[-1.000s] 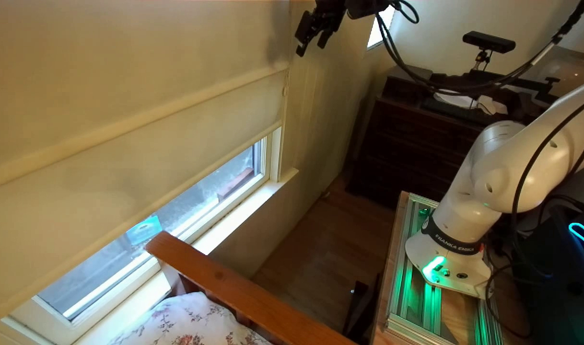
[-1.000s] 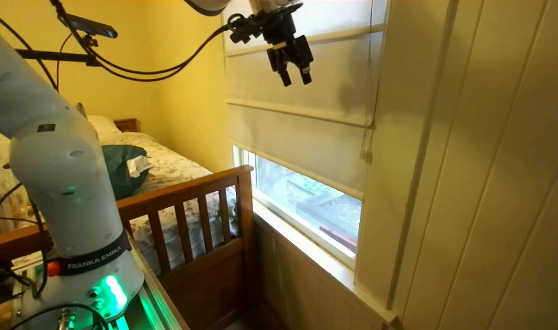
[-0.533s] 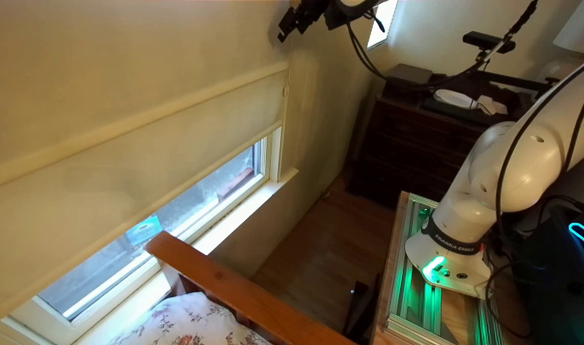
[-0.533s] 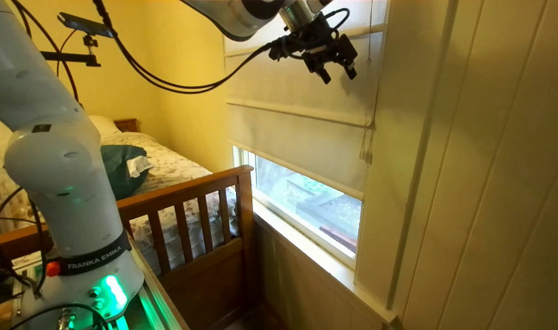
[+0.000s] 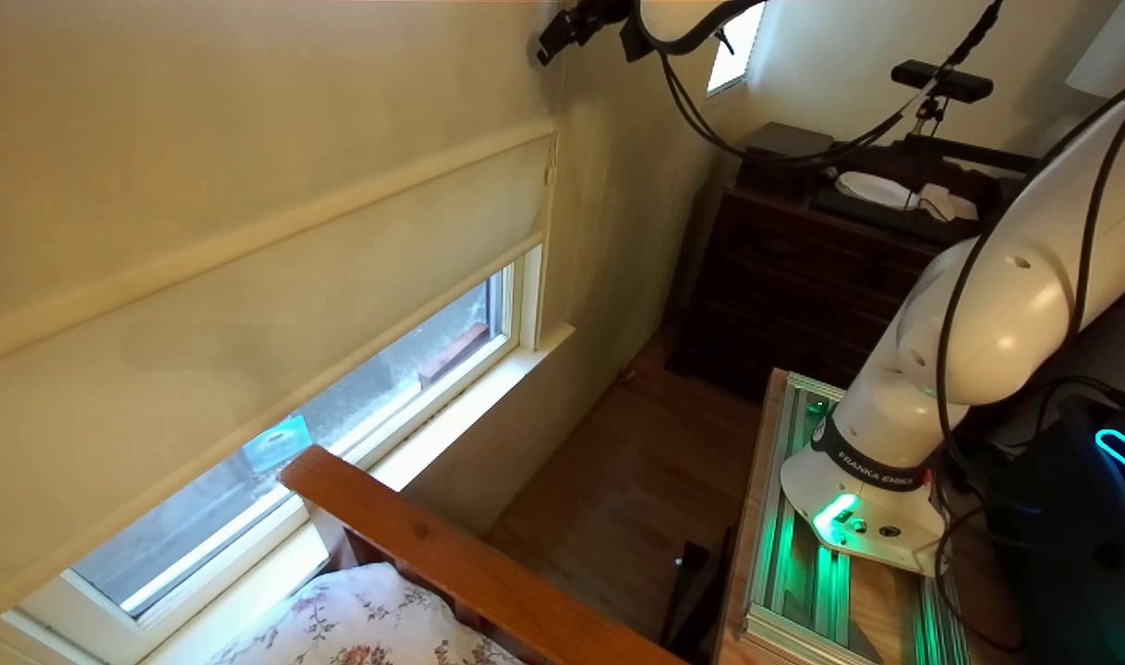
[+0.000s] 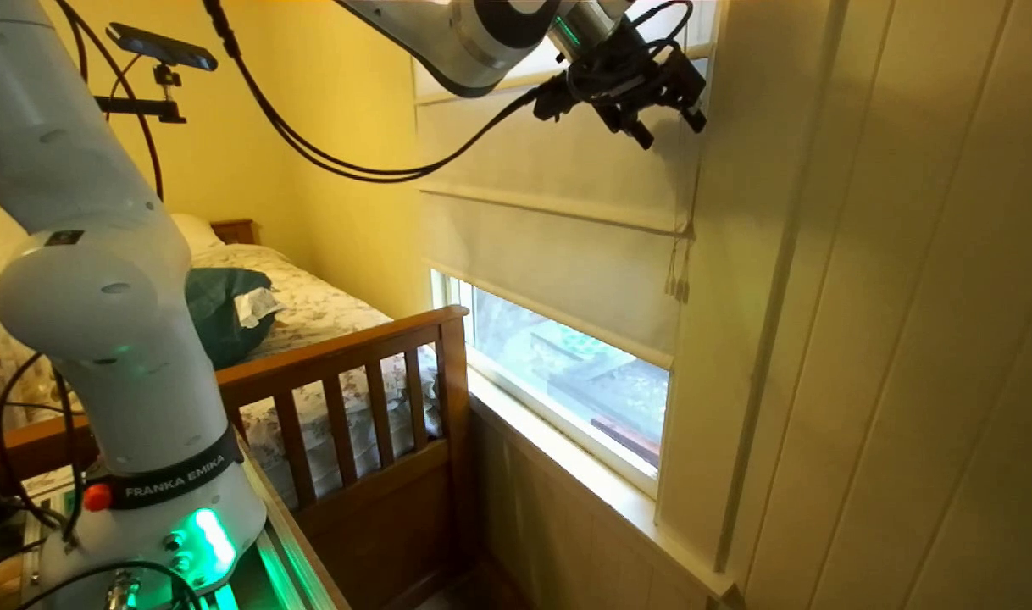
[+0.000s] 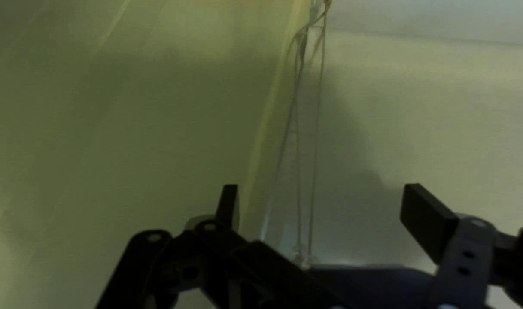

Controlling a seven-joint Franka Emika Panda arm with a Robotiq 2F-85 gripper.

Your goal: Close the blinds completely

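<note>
The blinds hang as a cream-beige fabric shade with horizontal fold lines, in both exterior views (image 5: 276, 305) (image 6: 558, 263) and the wrist view (image 7: 459, 116). Their lower edge is above the sill, and a strip of glass (image 6: 558, 364) shows below. Thin cords (image 7: 315, 150) hang along the shade's side edge, with small tassels (image 6: 675, 284) low down in an exterior view. My black gripper (image 6: 670, 129) is open near the upper part of that edge. In the wrist view the cords pass between the open fingers (image 7: 321, 201); I cannot tell whether they are between or behind them.
The wall (image 6: 753, 212) meets the shade's side edge close to the gripper. A white sill (image 6: 584, 466) juts out below the window. A wooden bed end (image 6: 457, 381) stands against the sill. Black cables (image 6: 346, 174) hang from the arm. A dark dresser (image 5: 793, 268) stands at the back.
My gripper has moved across the shade to its cord-side edge and slightly up, tilting as it went. Its fingers stay open. The blinds have not moved.
</note>
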